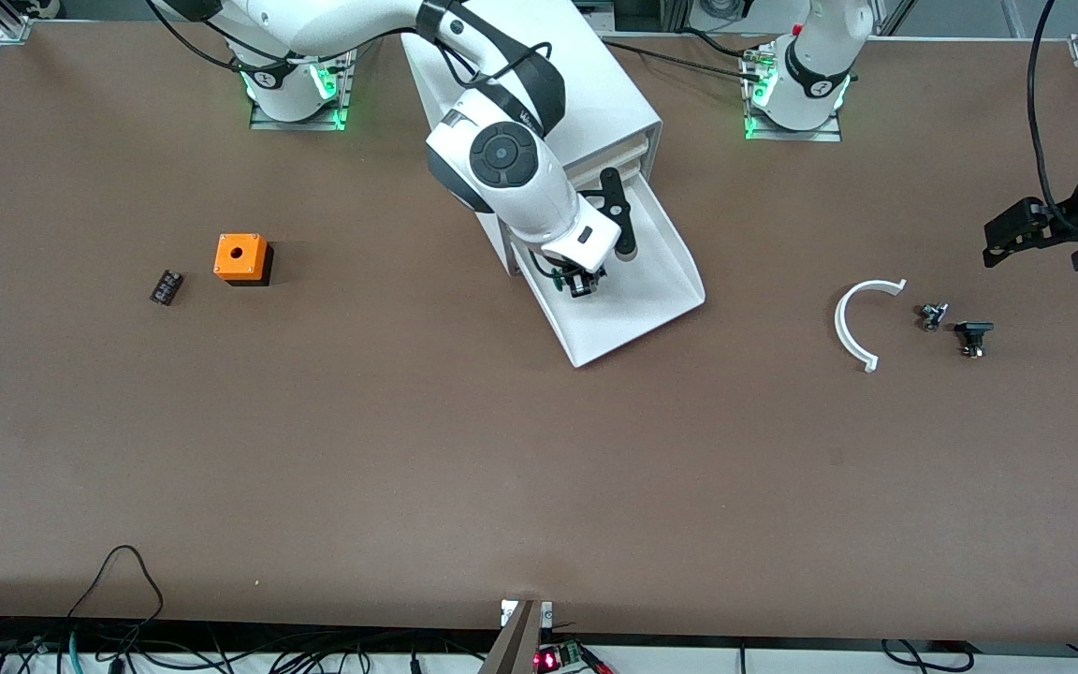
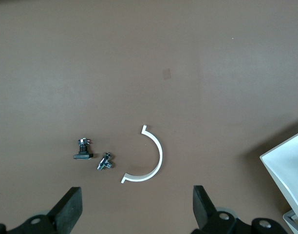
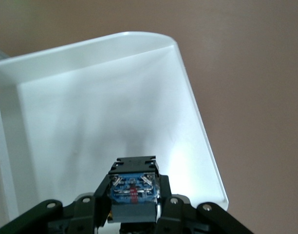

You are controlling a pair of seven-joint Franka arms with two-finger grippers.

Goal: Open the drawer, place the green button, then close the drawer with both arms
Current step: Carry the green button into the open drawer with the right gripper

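Observation:
The white cabinet (image 1: 595,94) has its lowest drawer (image 1: 665,281) pulled out, a shallow white tray, also in the right wrist view (image 3: 90,97). My right gripper (image 1: 582,285) hangs low over the tray's inside and is shut on the button (image 1: 571,280). The right wrist view shows the button's black-and-blue body (image 3: 133,187) between the fingers, with its green cap mostly hidden. My left gripper (image 1: 996,241) is open and empty in the air over the left arm's end of the table; its wrist view (image 2: 137,207) shows a white curved strip and two small metal parts on the table just ahead of the fingers.
An orange cube with a hole (image 1: 241,257) and a small black block (image 1: 166,286) lie toward the right arm's end. A white curved strip (image 1: 852,323) (image 2: 154,161) and two small metal parts (image 1: 932,315) (image 1: 972,337) lie near the left gripper.

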